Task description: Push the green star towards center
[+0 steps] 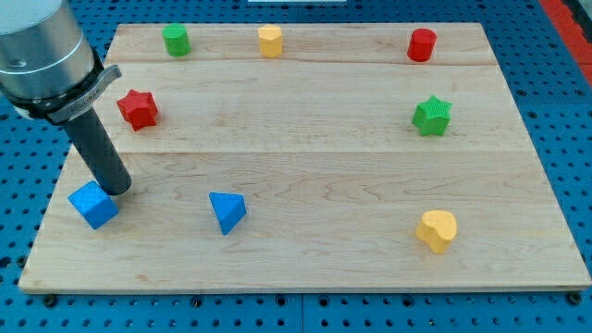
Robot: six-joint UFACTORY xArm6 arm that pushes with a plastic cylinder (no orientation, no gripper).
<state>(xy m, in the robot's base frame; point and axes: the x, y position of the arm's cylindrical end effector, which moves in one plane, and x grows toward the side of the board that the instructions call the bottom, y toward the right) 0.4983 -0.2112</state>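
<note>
While my tip [118, 190] rests on the wooden board [305, 250] at the view's left, just beside the upper right edge of the blue cube [93, 204], the green star [431, 116] sits far off at the view's right, well apart from me and slightly higher in the view. I carry no jaws to open or close, only the bare rod. To drive the star towards the centre, the push must run from the view's right to its left, so I judge the tip must first cross the board and come round to the star's far right side. Nearer to me stand a red star [138, 109] and a blue triangular block [227, 212]; a green cylinder [176, 40], yellow hexagonal block and red cylinder [422, 44] line the top, a yellow heart [437, 230] lies at lower right. No containers appear.
</note>
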